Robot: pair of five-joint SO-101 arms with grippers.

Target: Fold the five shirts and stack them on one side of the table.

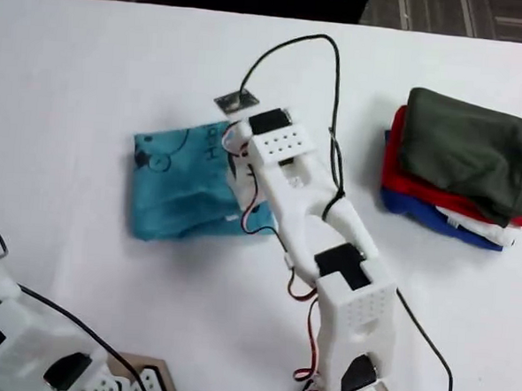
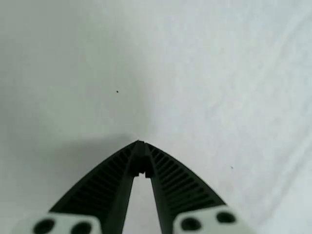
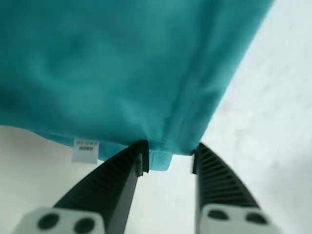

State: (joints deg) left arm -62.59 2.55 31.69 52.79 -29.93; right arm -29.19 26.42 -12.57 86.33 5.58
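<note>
A folded teal shirt (image 1: 182, 186) lies on the white table left of centre. My right gripper (image 1: 238, 172) is at its right edge. In the right wrist view the teal shirt (image 3: 122, 73) has its hem lying between the two spread black fingers of my right gripper (image 3: 168, 158), which is open. A small white label (image 3: 85, 150) hangs from the hem. At the table's right side sits a stack of folded shirts (image 1: 467, 164), olive green on top of red, white and blue. My left gripper (image 2: 140, 146) is shut and empty over bare table.
The left arm's base (image 1: 13, 331) sits at the near left corner. A black cable (image 1: 334, 85) loops over the table behind the right arm, ending at a small dark patch (image 1: 237, 99). The table's far edge (image 1: 272, 14) runs along the back.
</note>
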